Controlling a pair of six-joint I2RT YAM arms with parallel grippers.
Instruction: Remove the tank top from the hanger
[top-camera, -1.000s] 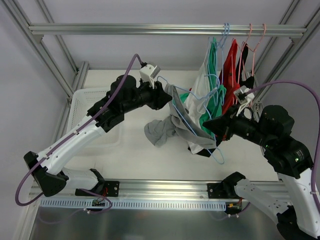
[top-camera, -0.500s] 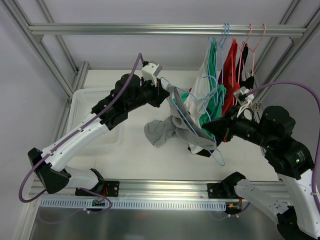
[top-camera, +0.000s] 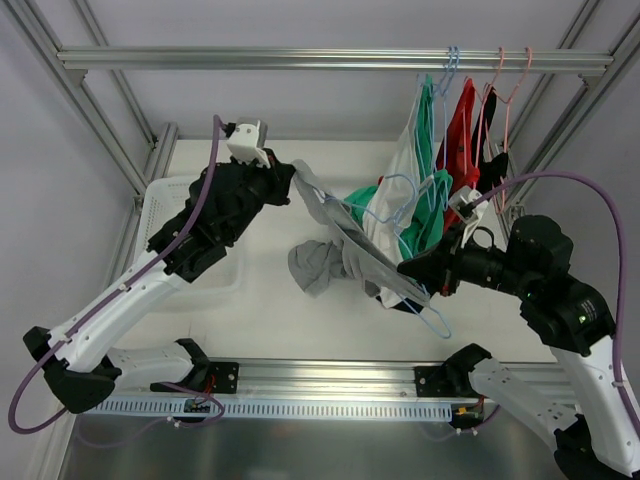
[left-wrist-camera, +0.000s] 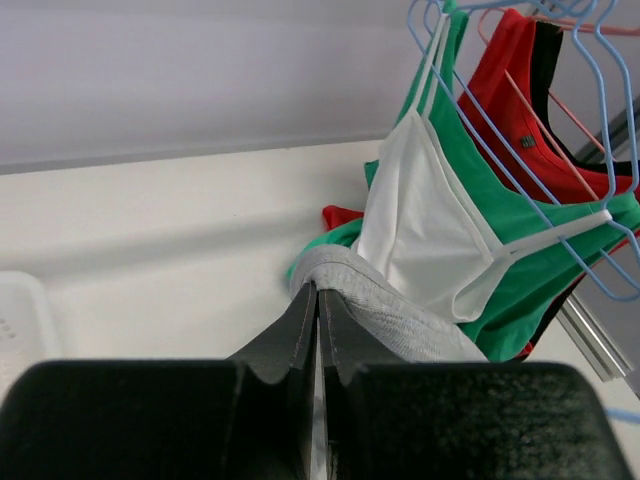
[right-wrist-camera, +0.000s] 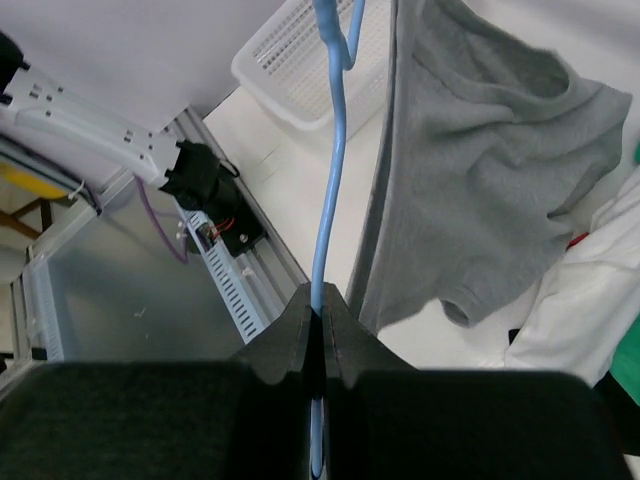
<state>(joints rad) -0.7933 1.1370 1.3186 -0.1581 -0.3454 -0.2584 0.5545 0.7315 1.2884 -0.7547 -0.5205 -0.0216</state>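
Far on your left, a white basket (top-camera: 165, 215) sits on the desk (top-camera: 260, 310). Just right of it, your left fingers (top-camera: 287, 178) are up above the desk. They are squeezed shut on the edge of the grey tank top (top-camera: 325, 265). In the left wrist view, the two fingers press together with the grey hem pinched between the tips. The cloth curves away from them to the right.

From that pinch, the grey tank top runs as a tight band down and to the right, over the middle of the desk. A loose lump of it hangs under the band, low and near the desk.

The far end of the band meets the blue hanger (top-camera: 432, 318). You cannot tell from here if the top is looped on the wire or only lies against it.

Your right fingers (top-camera: 405, 272) are squeezed shut too, but on the thin blue wire, not on the cloth. In the right wrist view, the wire sticks straight out from between the tips. The grey cloth hangs just to the right of it.

Behind, on the right, a white top (top-camera: 405, 160), a green top (top-camera: 430, 125) and a red top (top-camera: 462, 130) hang from the rail (top-camera: 300, 60).
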